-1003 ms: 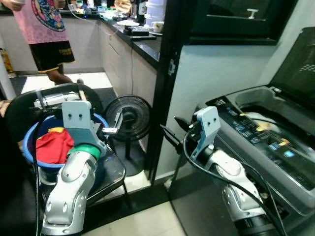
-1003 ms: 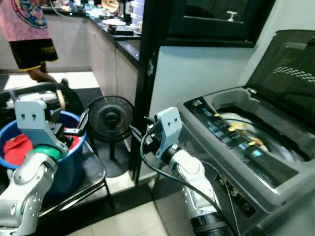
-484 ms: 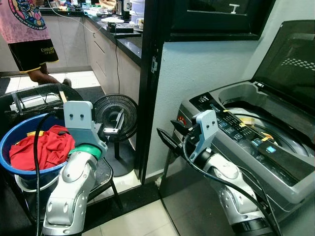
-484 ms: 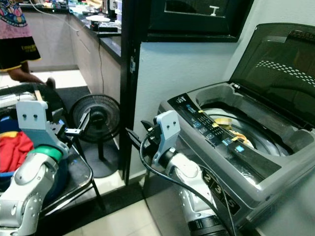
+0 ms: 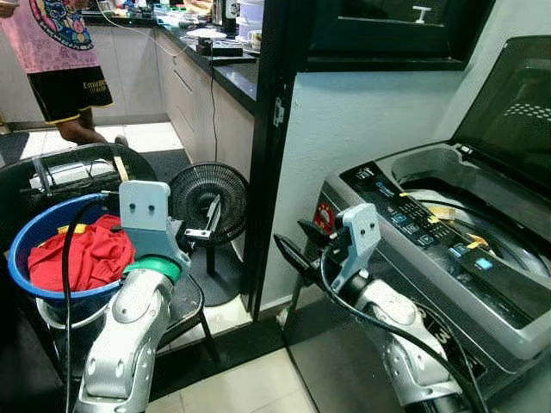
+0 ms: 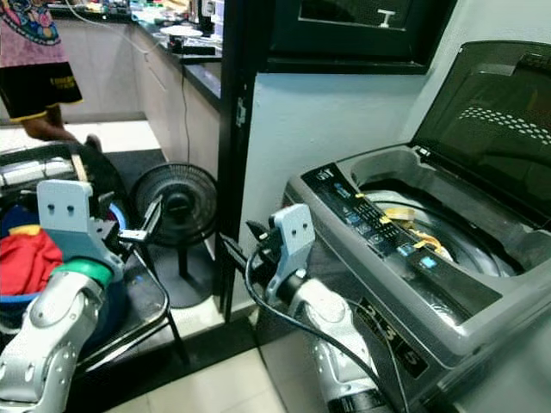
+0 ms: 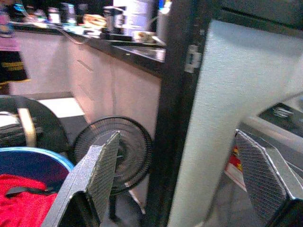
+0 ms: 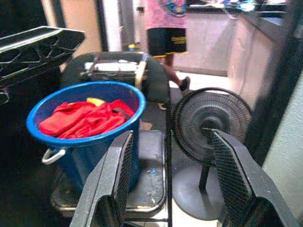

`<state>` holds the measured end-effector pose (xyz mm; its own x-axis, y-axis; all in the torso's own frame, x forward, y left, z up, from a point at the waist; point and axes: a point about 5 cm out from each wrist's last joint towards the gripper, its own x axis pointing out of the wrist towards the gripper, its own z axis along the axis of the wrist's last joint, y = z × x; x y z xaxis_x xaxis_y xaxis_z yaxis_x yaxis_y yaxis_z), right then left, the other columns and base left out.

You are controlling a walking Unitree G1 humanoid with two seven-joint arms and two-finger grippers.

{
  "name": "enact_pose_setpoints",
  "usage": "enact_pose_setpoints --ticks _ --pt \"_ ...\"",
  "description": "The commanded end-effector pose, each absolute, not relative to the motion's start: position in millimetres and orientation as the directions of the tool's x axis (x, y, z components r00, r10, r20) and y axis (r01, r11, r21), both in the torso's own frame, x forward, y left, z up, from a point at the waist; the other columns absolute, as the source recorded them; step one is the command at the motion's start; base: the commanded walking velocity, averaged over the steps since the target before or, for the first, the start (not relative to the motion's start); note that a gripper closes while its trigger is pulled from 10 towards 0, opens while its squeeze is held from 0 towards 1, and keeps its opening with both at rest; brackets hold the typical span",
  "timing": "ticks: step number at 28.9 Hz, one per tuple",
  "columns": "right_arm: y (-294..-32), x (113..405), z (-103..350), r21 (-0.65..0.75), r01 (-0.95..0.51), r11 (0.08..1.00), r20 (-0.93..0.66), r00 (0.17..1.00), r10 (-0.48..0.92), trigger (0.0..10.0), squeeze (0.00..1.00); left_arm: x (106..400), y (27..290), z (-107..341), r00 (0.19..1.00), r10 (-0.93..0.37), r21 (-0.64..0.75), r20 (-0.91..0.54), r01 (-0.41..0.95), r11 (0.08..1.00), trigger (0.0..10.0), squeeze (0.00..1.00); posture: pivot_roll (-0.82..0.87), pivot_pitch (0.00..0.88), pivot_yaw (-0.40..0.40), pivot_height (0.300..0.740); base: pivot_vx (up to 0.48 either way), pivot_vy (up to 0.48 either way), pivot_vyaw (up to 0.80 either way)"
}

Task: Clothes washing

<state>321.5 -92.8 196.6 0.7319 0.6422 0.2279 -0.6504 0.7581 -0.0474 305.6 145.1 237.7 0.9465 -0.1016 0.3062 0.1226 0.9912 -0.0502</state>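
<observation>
Left gripper [image 5: 200, 233], spread open and empty, is the nearer tool. Red clothes [image 5: 76, 255] in the blue bucket [image 5: 26, 245] lie at its nine o'clock; the open washer [image 5: 448, 232] sits at three o'clock.

Head views look down; both wrist views share the fan [image 8: 211, 120].

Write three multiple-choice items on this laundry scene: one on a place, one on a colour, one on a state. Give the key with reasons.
1. Where are the red clothes?
A. in the bucket
B. in the washer
C. on the floor

2. What colour is the bucket?
A. green
B. blue
C. white

3. The washer lid is
A. shut
B. missing
C. raised

Key: 1 A, the clothes lie piled inside the bucket; 2 B, its rim and wall are blue; 3 C, the lid stands up behind the drum.
</observation>
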Motion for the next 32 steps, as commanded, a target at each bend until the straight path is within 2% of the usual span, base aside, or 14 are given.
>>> enact_pose_setpoints --ticks 1,8,21,32 --pt "-88.6 319.3 197.8 -0.064 -0.664 0.745 0.236 0.715 0.658 10.0 0.00 307.9 146.0 238.6 0.946 -0.087 -0.055 0.312 0.110 0.992 10.0 0.00 0.00 0.005 -0.045 0.740 0.349 0.000 0.80" --pt "-87.5 318.6 198.2 -0.068 -0.668 0.741 0.239 0.711 0.662 10.0 0.00 309.5 145.8 239.2 0.946 -0.082 -0.058 0.314 0.106 0.993 10.0 0.00 -0.01 0.007 -0.046 0.740 0.352 0.000 0.70" --pt "-87.2 317.4 201.1 -0.073 -0.711 0.700 0.242 0.668 0.704 10.0 0.00 307.9 143.3 237.1 0.947 -0.076 -0.079 0.313 0.106 0.991 10.0 0.00 0.00 0.015 -0.067 0.740 0.362 0.000 0.00" --pt "-81.6 309.7 200.1 -0.111 -0.755 0.647 0.234 0.613 0.755 10.0 0.00 309.6 140.8 236.7 0.947 -0.081 -0.067 0.311 0.107 0.992 10.0 0.00 0.00 0.017 -0.069 0.740 0.368 0.000 0.80"
